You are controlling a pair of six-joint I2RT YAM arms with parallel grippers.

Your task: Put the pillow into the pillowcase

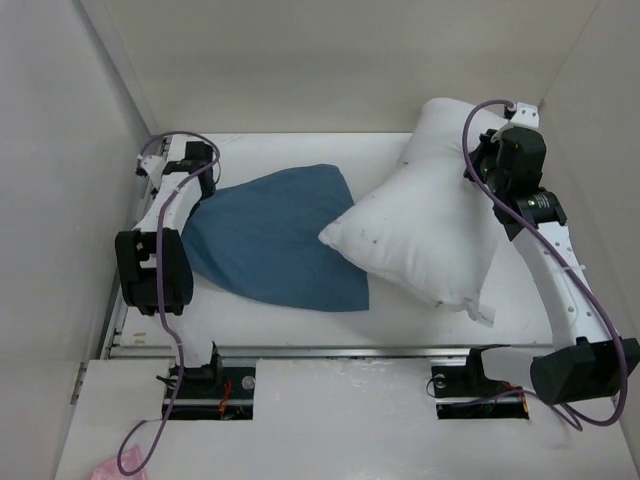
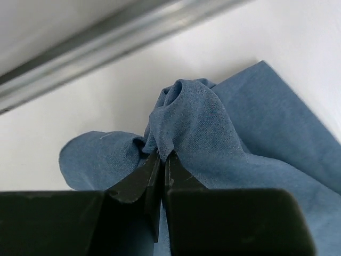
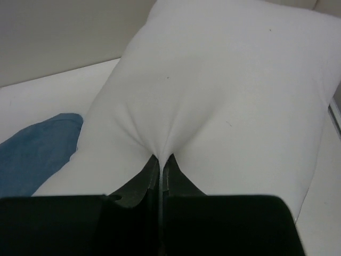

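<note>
The blue pillowcase (image 1: 275,240) lies flat on the table's left half, its far left corner bunched up. My left gripper (image 1: 203,178) is shut on that bunched fold of pillowcase (image 2: 186,114), jaws pinching the cloth (image 2: 161,154). The plump white pillow (image 1: 430,215) hangs from my right gripper on the right, its near left corner overlapping the pillowcase's right edge. My right gripper (image 1: 492,165) is shut on a pinch of the pillow (image 3: 224,80) cover at its far right side, fabric puckering between the jaws (image 3: 161,157).
White walls close in on the left, back and right. A metal rail (image 2: 106,45) runs along the table's left edge beside the left gripper. The arm bases (image 1: 210,380) sit at the near edge. A pink scrap (image 1: 105,470) lies at the bottom left.
</note>
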